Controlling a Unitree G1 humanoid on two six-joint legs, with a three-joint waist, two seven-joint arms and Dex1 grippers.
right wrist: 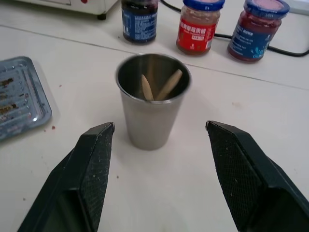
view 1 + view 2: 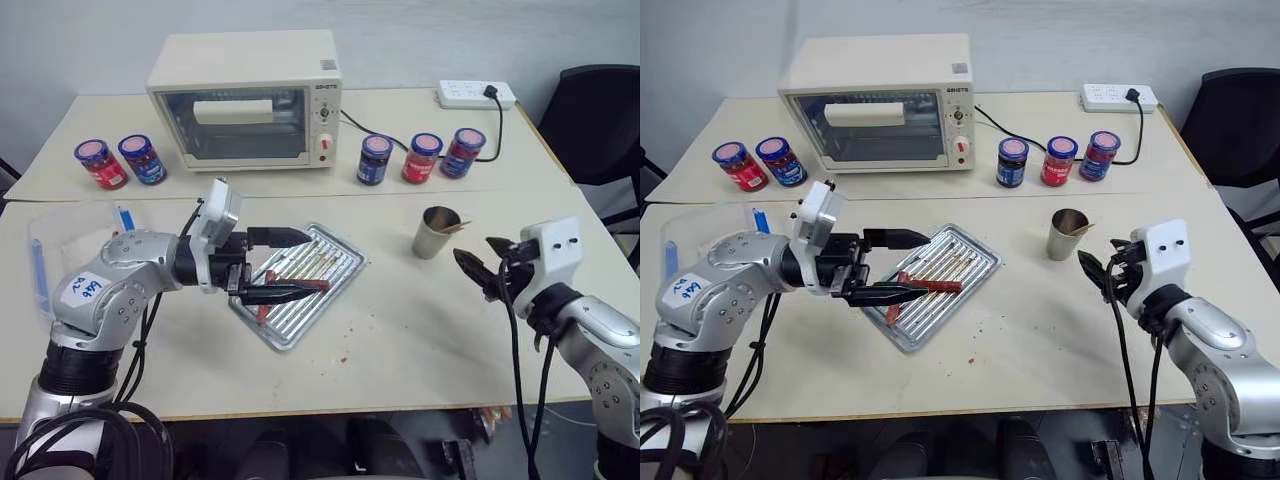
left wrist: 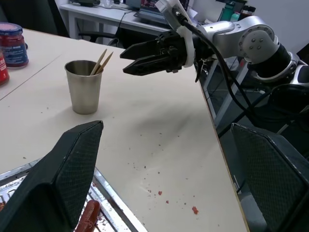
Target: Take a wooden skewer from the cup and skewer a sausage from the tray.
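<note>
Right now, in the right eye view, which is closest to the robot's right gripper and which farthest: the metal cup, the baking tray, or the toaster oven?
From the right gripper:
1. The cup, just beyond it, toward the jars.
2. The tray, mid-table, toward the robot's left.
3. The toaster oven, on the back table, far left.

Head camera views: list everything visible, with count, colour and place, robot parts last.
oven: one, cream, far table, centre
jars: two, red and blue labels, left of oven
jars: three, right of oven
power strip: one, white, far right
tray: one, silver, near table centre
sausages: several, dark red, on tray
cup: one, silver, right of tray
skewers: pale wood, in cup
plastic container: one, clear, near left
chair: one, black, far right
left end effector: black, open, over tray
right end effector: black, open, facing cup
</note>
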